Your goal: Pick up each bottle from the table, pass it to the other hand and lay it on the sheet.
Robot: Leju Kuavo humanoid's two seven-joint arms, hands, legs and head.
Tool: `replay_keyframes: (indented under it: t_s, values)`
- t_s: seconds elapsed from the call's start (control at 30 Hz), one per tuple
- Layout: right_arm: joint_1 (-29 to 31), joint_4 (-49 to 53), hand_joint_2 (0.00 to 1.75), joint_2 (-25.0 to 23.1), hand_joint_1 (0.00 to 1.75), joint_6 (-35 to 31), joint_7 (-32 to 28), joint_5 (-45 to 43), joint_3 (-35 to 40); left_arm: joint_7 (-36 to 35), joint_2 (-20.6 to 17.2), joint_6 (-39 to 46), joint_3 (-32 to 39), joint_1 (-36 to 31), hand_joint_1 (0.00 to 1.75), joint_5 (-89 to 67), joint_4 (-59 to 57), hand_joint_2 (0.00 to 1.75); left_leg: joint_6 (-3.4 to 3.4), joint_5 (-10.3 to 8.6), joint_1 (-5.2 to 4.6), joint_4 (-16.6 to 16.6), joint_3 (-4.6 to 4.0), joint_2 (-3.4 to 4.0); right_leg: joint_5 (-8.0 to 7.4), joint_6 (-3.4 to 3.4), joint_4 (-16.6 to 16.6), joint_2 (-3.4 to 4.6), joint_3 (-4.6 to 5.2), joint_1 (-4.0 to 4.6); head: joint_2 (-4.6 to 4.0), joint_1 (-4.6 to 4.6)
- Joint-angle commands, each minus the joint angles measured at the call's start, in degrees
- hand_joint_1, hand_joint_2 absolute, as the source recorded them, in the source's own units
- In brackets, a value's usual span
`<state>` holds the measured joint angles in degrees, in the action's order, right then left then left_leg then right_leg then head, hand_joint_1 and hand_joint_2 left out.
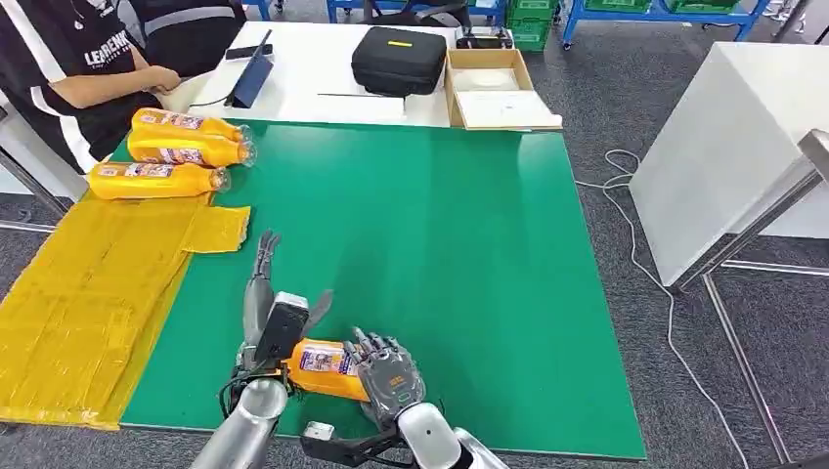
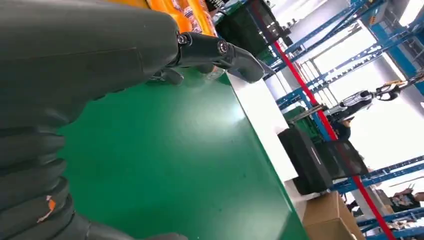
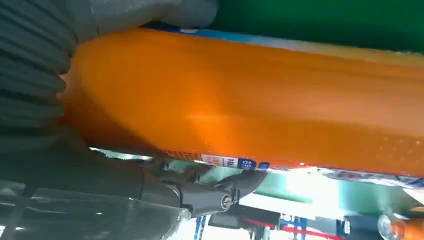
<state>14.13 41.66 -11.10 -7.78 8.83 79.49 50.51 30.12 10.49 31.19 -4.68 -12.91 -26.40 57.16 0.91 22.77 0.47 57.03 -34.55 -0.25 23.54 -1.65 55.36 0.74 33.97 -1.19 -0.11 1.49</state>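
Orange bottle [image 1: 327,367] at the near edge of the green bench [image 1: 469,244], lying roughly horizontal between the two hands, whether resting on the surface or lifted clear of it not readable. Right hand [image 1: 389,376] wrapped round the body, fingers [image 1: 376,344] clamped over the top of it; right wrist view confirms thumb on one side and a dark finger [image 3: 225,192] curled under the other. Left hand [image 1: 269,313] just beside the bottle's far end, fingers spread and pointing away across the bench, holding nothing; left wrist view shows a finger [image 2: 220,52] extended over bare green.

Handling guess: full of orange liquid, so moderately heavy, weight shifting a little as it tilts. Thin plastic wall, likely gives under squeeze but not fragile. Glossy label [image 1: 323,360] and smooth sides, so slippery under hard pads. Round section, will roll once laid down.

Best hold: round the mid-body on the label band, fingers and thumb opposed, not at the cap or neck. For the handover, left hand needs free body length beside the right's grip; plenty showing at present, as right grip is toward one end.

Yellow sheet [image 1: 88,293] at the left side of the bench, three more bottles [image 1: 181,156] lying side by side at its far end, caps toward the green. Person [image 1: 78,68] seated just beyond them, so keep the swing low.
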Motion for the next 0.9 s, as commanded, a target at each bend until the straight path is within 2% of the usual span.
replay_keyframes:
  t_s: [0.03, 0.2, 0.33, 0.43, 0.47, 0.5, 0.53, 0.57, 0.63, 0.67, 0.73, 0.77, 0.83, 0.87, 0.9]
  values:
    - [0.28, -9.56, 1.75, 1.24, 1.73, 3.24, -2.56, -4.26, -0.68, 0.85, -0.75, -0.23, 0.61, -0.16, 0.00, 1.43, -1.11, 1.75, -0.04, -0.10, 0.00, -0.08, -0.19, -0.09, -0.08, 0.12, -0.12, -0.16, 0.12, 0.02, 0.00, -0.02]
    - [1.36, -11.79, 1.75, 1.26, 1.75, 5.73, -7.94, -11.63, -2.85, 2.25, -0.88, -0.05, 0.02, -1.03, 0.00, 2.99, -3.53, 1.75, -0.08, -0.02, 0.00, -0.04, 0.05, -0.13, -0.01, 0.10, -0.07, -0.15, -0.08, 0.01, 0.00, -0.02]
    - [3.91, -14.83, 1.75, 1.25, 1.75, 6.22, -8.89, -14.12, -2.36, 3.18, -0.94, 0.44, -0.35, -0.97, 0.00, 4.31, -4.30, 1.75, -0.18, 0.09, 0.03, -0.01, 0.17, -0.02, 0.00, 0.12, -0.05, 0.01, -0.18, 0.03, 0.00, 0.00]
    - [4.28, -15.46, 1.75, 0.90, 1.75, 5.90, -8.81, -14.90, -2.42, 3.40, -1.06, 0.80, -0.55, -0.73, 0.00, 4.76, -4.28, 1.75, -0.18, -0.02, 0.04, -0.10, -0.08, 0.03, -0.14, 0.25, -0.15, -0.03, 0.03, 0.04, 0.00, 0.00]
    - [4.15, -15.27, 1.75, 0.78, 1.75, 5.09, -8.66, -15.22, -2.65, 3.48, -1.13, 1.00, -0.52, -0.59, 0.00, 4.94, -4.17, 1.75, -0.19, 0.11, 0.07, -0.01, 0.14, 0.04, -0.02, 0.27, -0.06, 0.01, -0.17, 0.06, 0.00, 0.00]
    - [4.08, -15.01, 1.75, 0.69, 1.75, 3.99, -8.45, -15.49, -2.94, 3.54, -1.26, 1.06, -0.51, -0.38, 0.00, 5.09, -4.00, 1.75, -0.21, 0.02, 0.05, -0.08, -0.02, -0.03, -0.05, 0.38, -0.12, -0.10, -0.03, 0.07, 0.00, 0.00]
    - [4.01, -14.50, 1.75, 0.63, 1.75, 2.07, -8.03, -15.88, -3.53, 3.59, -1.37, 1.20, -0.43, -0.03, 0.00, 5.24, -3.55, 1.75, -0.21, 0.20, 0.10, 0.04, 0.33, 0.02, 0.13, 0.30, -0.04, -0.02, -0.36, 0.13, 0.00, -0.02]
    - [4.18, -13.71, 1.75, 0.70, 1.75, -1.16, -6.43, -15.65, -3.95, 3.46, -1.48, 1.36, -0.28, 0.66, 0.00, 5.37, -2.45, 1.75, -0.22, 0.12, 0.11, 0.04, 0.12, -0.03, 0.06, 0.33, -0.05, -0.09, -0.18, 0.14, 0.00, 0.00]
    - [4.18, -11.66, 1.75, 1.06, 1.75, -5.79, -4.18, -15.94, -5.57, 3.13, -1.60, 1.54, -0.01, 1.74, 0.00, 5.28, -0.67, 1.75, -0.20, 0.46, 0.12, 0.19, 0.66, 0.15, 0.35, 0.33, 0.10, 0.13, -0.73, 0.14, 0.00, 0.00]
    - [4.62, -11.57, 1.75, 1.20, 1.75, -5.55, -4.18, -15.93, -5.65, 3.12, -1.67, 1.49, 0.01, 1.90, 0.00, 5.28, -0.54, 1.75, -0.21, 0.29, 0.11, 0.12, 0.35, 0.09, 0.20, 0.36, 0.01, 0.04, -0.39, 0.14, 0.00, 0.00]
    - [4.62, -11.57, 1.75, 1.20, 1.75, -5.55, -4.18, -15.93, -5.65, 3.12, -1.67, 1.49, 0.01, 1.90, 0.00, 5.28, -0.54, 1.75, -0.18, 0.44, 0.08, 0.08, 0.70, 0.08, 0.43, 0.27, 0.01, 0.07, -0.76, 0.10, 0.00, 0.00]
    - [4.62, -11.57, 1.75, 1.20, 1.75, -5.55, -4.18, -15.93, -5.65, 3.12, -1.67, 1.49, 0.01, 1.90, 0.00, 5.28, -0.54, 1.75, -0.16, 0.28, 0.07, -0.04, 0.41, 0.01, 0.32, 0.29, -0.12, -0.04, -0.54, 0.10, 0.00, -0.02]
    - [4.48, -11.57, 1.75, 1.25, 1.75, -5.57, -4.19, -15.97, -5.69, 3.11, -1.64, 1.51, 0.01, 1.85, 0.00, 5.27, -0.45, 1.75, -0.22, 0.12, 0.01, -0.16, 0.59, -0.16, 0.28, 0.20, -0.20, -0.15, -0.93, 0.05, 0.00, 0.00]
    - [4.48, -11.57, 1.75, 1.25, 1.75, -5.57, -4.19, -15.97, -5.69, 3.11, -1.64, 1.51, 0.01, 1.85, 0.00, 5.27, -0.45, 1.75, -0.17, 0.18, 0.00, 0.00, 0.79, -0.09, 0.36, 0.10, -0.05, 0.01, -1.47, 0.05, 0.00, -0.02]
    - [4.48, -11.57, 1.75, 1.25, 1.75, -5.57, -4.19, -15.97, -5.69, 3.11, -1.64, 1.51, 0.01, 1.85, 0.00, 5.27, -0.45, 1.75, -0.18, 0.16, 0.00, -0.03, 0.66, -0.16, 0.36, 0.14, -0.10, -0.10, -1.39, 0.06, 0.00, 0.00]
